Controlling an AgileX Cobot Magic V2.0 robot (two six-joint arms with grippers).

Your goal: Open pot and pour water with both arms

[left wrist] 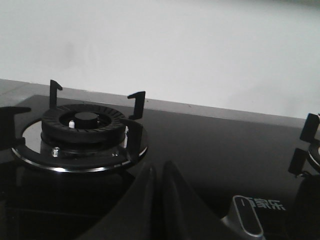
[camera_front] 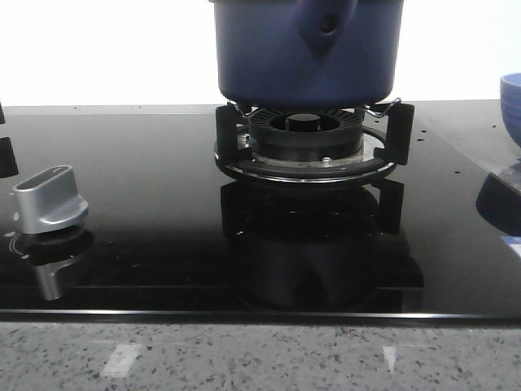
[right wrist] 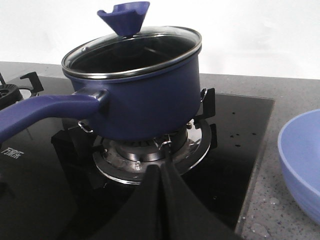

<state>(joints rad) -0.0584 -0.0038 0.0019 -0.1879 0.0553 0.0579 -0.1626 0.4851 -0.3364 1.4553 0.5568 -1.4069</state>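
The dark blue pot (camera_front: 308, 50) stands on the right burner grate (camera_front: 313, 140), its handle pointing at the camera. In the right wrist view the pot (right wrist: 150, 100) carries a glass lid (right wrist: 132, 52) with a blue knob (right wrist: 125, 17); its handle (right wrist: 40, 112) reaches out to one side. My right gripper (right wrist: 161, 169) is shut and empty, low over the hob a short way in front of the pot. My left gripper (left wrist: 159, 170) is shut and empty, over the hob near the bare left burner (left wrist: 82, 125). Neither gripper shows in the front view.
A lighter blue bowl (right wrist: 302, 160) sits on the speckled counter right of the hob, also at the front view's right edge (camera_front: 511, 98). A silver control knob (camera_front: 50, 198) stands on the black glass hob (camera_front: 163, 244) at left, also in the left wrist view (left wrist: 247, 217).
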